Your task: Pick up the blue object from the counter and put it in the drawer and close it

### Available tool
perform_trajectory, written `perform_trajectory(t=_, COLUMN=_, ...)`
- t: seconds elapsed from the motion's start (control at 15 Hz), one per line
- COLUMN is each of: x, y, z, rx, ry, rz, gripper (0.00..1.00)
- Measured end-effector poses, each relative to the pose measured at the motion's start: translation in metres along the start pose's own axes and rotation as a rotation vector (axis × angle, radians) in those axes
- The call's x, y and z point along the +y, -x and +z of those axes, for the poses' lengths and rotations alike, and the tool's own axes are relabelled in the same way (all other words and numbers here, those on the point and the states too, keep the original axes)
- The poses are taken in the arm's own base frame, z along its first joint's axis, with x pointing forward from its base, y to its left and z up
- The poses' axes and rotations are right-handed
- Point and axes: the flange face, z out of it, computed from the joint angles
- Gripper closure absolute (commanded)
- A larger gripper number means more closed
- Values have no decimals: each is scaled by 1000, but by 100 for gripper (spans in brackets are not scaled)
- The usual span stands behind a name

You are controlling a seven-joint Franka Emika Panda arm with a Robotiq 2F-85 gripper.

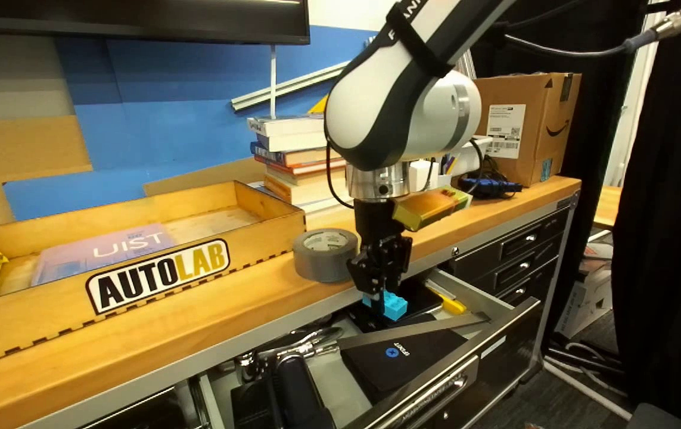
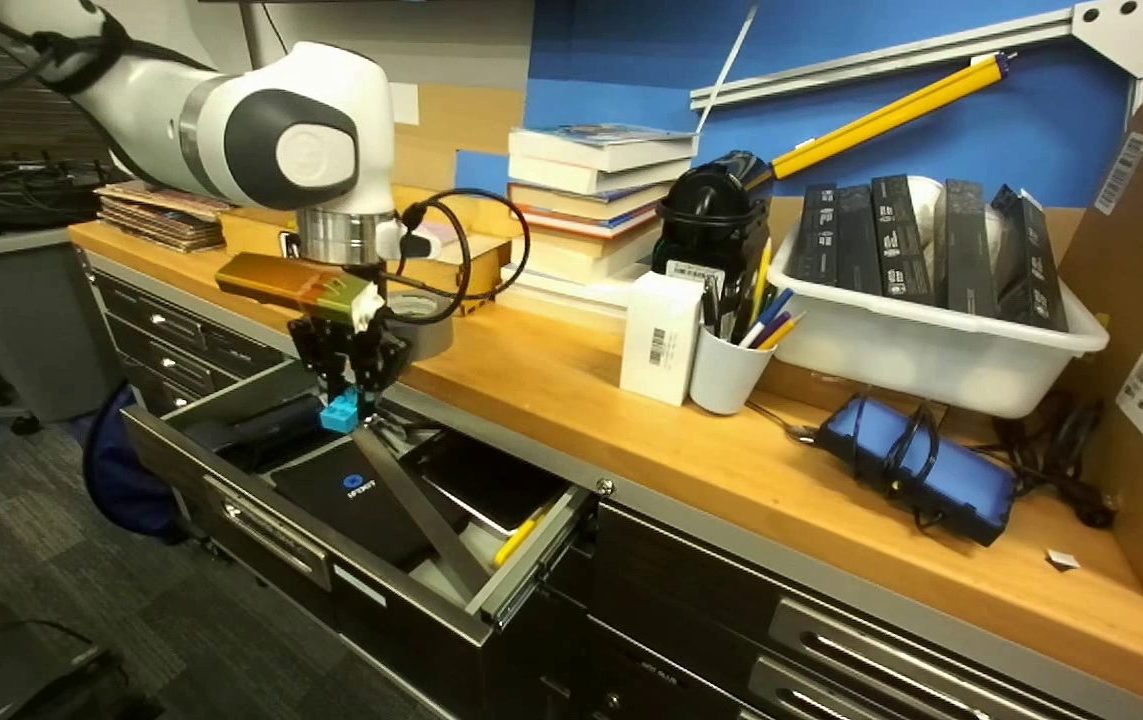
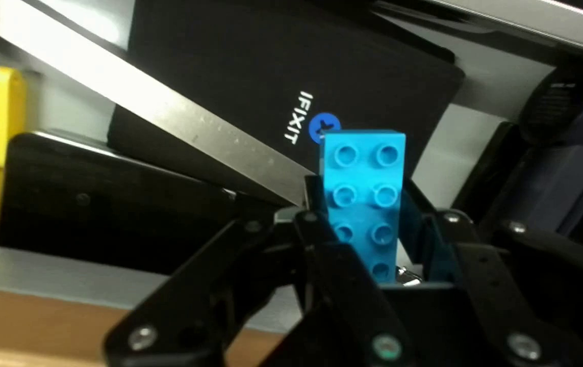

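The blue object, a bright cyan studded brick, is above the open drawer in both exterior views [image 1: 395, 307] [image 2: 339, 412]. In the wrist view the brick [image 3: 365, 168] stands between the fingers, studs toward the camera. My gripper [image 3: 360, 201] is opening around it, one finger on each long side; its near end is partly hidden by the finger linkage. The gripper also shows in an exterior view [image 1: 383, 292], pointing down just past the counter's front edge. The drawer [image 2: 401, 610] is pulled out. The wooden counter [image 1: 245, 310] lies behind it.
The drawer holds a black IFIXIT case [image 3: 250, 66], a metal ruler [image 3: 194, 127], a yellow-handled tool [image 3: 8, 112] and dark tools. On the counter stand a grey tape roll [image 1: 326, 256] close to the gripper, a wooden AUTOLAB tray [image 1: 269, 226] and stacked books [image 2: 591, 190].
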Motion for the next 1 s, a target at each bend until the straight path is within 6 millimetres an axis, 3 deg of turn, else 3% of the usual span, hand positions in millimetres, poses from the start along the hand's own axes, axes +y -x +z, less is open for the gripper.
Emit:
perform_trajectory(t=0.07, x=7, y=4, z=5, rx=-12, ry=-1, rz=20, gripper=35)
perform_trajectory(t=0.33, x=16, y=22, z=20, rx=-51, ry=13, rz=94, gripper=4)
perform_trajectory(t=0.4, x=15, y=30, z=22, rx=-59, ry=23, rz=113, gripper=1)
perform_trajectory(t=0.73, x=10, y=78, z=36, rx=-159, ry=68, rz=187, gripper=0)
perform_trajectory(t=1.0, x=11, y=100, z=58, rx=-253, ry=57, rz=196, gripper=0)
